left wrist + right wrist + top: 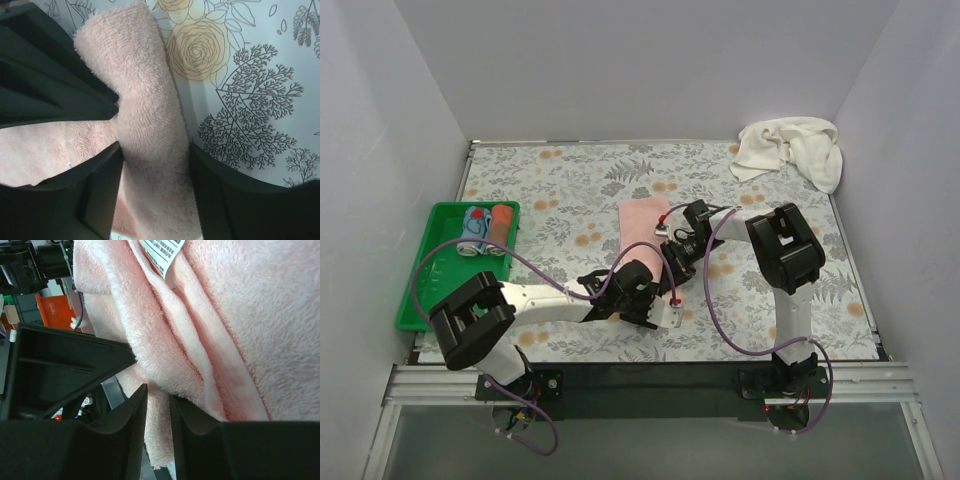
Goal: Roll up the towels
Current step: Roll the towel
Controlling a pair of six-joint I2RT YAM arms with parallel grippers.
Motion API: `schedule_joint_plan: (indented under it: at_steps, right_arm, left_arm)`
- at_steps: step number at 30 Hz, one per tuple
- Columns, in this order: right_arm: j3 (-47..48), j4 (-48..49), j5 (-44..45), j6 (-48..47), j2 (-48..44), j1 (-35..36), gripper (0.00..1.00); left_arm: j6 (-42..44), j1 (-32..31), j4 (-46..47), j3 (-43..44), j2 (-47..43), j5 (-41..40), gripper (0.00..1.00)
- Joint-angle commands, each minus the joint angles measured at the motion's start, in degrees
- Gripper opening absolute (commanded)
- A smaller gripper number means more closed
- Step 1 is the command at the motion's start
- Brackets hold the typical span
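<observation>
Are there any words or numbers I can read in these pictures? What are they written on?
White care label on the pink towel: rows of black print, too small and tilted to read.
Nothing else: no other words, numbers or signs show in any view.

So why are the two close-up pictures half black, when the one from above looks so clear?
Top view: soft, even light, faint shadows, everything sharp. Left wrist view: the black fingers crowd the frame as near-featureless shapes, while the pink towel and tablecloth print stay crisp. Right wrist view: fingers likewise dark, towel pile clear, its label too small to read.
</observation>
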Motion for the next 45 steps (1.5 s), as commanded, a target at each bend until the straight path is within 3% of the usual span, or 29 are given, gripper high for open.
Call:
schedule_joint_plan:
  at_steps: [1,5,9,10,13,14,17,20,28,29,32,42,45]
  right_arm:
    - [0.7,2.1,5.9,-1.9,3.0,0.3,0.28]
    - [0.4,2.0,6.6,-3.0,0.3,-0.1,0.29]
    - [1.8,0.9,7.7,-4.6,-4.9,-3.4,0.41]
    - [2.3,0.5,7.4,-5.0,-6.1,-4.7,0.53]
    - [4.6,-0.7,7.5,-6.4,-12.1,-9.9,0.71]
    - [5.1,-0.8,8.1,-7.5,-13.9,-12.4,0.81]
    - [5.4,-1.6,9.3,-9.7,-20.9,-15.7,0.9]
    - [4.5,-4.1,11.0,-13.8,-27.8,-19.1,0.91]
    - [0.0,-14.5,13.8,-28.8,-43.1,-16.7,0.92]
    - [-1.1,-14.4,15.1,-29.6,-44.3,-15.2,0.89]
    - [-5.1,-12.5,25.2,-31.3,-47.1,-1.2,0.83]
    - [-10.2,4.1,39.9,-32.2,-40.0,16.8,0.75]
    - [-12.5,8.6,39.4,-31.6,-37.5,20.0,0.75]
  left_arm:
    - [0.0,-0.6,0.0,-2.9,2.6,-2.3,0.48]
    - [-2.1,-0.3,-6.8,-0.3,2.6,2.5,0.15]
    - [-6.8,0.9,-16.2,5.1,2.6,12.1,0.01]
    - [-7.7,1.4,-19.8,6.1,3.0,16.8,0.0]
    - [-11.4,3.7,-25.8,10.1,5.7,23.5,0.0]
    - [-12.7,5.5,-27.1,11.2,7.9,28.0,0.0]
    - [-13.2,8.6,-31.4,14.5,12.4,33.5,0.0]
    - [-12.2,15.0,-34.7,17.4,17.0,40.5,0.0]
    - [-5.7,22.0,-45.6,26.7,30.5,48.8,0.0]
    - [-5.0,22.5,-46.0,27.5,32.9,48.5,0.0]
    - [-3.6,24.7,-48.1,30.7,37.7,48.3,0.0]
    - [-3.0,27.2,-50.3,38.1,44.7,46.5,0.04]
    - [-3.1,27.6,-50.5,39.2,45.5,45.9,0.04]
